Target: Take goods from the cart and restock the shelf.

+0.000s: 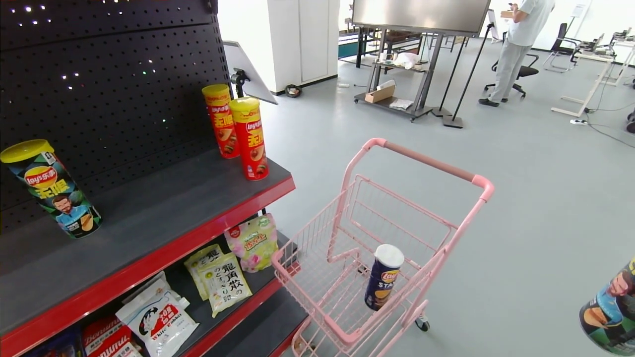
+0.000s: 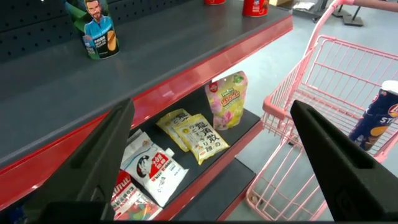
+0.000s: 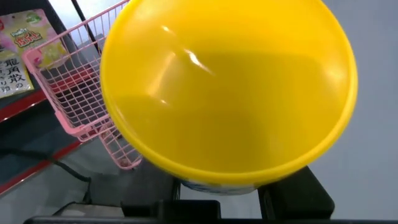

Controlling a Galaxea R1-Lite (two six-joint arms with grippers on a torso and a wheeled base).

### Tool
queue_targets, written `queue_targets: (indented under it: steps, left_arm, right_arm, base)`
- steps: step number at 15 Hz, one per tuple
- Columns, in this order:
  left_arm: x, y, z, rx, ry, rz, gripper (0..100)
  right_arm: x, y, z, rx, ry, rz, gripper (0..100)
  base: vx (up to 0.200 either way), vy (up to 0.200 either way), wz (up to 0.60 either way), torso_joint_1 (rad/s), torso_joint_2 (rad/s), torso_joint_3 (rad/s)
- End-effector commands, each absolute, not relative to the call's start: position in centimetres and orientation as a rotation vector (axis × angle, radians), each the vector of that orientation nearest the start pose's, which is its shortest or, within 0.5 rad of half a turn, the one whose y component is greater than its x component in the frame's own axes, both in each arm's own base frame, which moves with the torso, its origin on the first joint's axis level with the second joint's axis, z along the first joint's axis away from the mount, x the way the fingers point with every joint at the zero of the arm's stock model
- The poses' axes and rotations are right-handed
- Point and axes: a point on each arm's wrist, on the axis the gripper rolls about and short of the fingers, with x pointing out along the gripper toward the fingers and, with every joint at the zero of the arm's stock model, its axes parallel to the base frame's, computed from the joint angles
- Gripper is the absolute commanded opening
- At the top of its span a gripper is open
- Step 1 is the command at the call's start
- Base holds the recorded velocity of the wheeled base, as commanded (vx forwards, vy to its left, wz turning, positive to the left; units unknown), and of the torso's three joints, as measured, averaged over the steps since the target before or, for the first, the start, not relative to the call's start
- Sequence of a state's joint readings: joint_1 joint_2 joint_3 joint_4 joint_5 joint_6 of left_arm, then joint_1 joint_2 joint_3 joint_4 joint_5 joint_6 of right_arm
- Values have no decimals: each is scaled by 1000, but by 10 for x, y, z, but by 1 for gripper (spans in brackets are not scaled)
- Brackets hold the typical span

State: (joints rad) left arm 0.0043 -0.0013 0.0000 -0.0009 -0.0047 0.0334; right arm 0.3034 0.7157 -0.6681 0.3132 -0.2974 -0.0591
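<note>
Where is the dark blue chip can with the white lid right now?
In the head view, the dark blue chip can stands in the basket of the pink cart, at lower centre, just right of the red-edged shelf.

The held can [image 1: 607, 317] in the right gripper [image 3: 224, 199] has a picture label with a bit of yellow print, cut off at the edge. Just ahead of the left gripper [image 2: 211, 106], the two pale bags [image 2: 194, 134] carry big black signs, the green bag [image 2: 227, 99] has a small red round mark, and the white bag [image 2: 152, 171] has red letters. Farther up, the green can [image 2: 96, 28] and the red cans [image 1: 250, 139], and off to its side the blue can [image 2: 376, 115], each show a round logo with letters.
</note>
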Motion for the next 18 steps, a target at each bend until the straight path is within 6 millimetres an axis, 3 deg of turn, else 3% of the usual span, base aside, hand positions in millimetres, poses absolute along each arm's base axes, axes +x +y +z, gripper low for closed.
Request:
queue_targets:
  steps: [1, 14, 18]
  left_arm:
    - [-23, 0, 76, 34, -2, 0, 100]
    - [-23, 0, 76, 34, -2, 0, 100]
    - [-23, 0, 76, 34, -2, 0, 100]
  right_arm:
    - [50, 8, 226, -171, 362, 12, 0]
    - [45, 7, 224, -168, 349, 18, 0]
    - [31, 3, 218, -173, 312, 29, 0]
  base:
    - [0, 0, 600, 7, -7, -7]
    - [0, 0, 600, 3, 1, 1]
    - [0, 0, 0, 0, 0, 0]
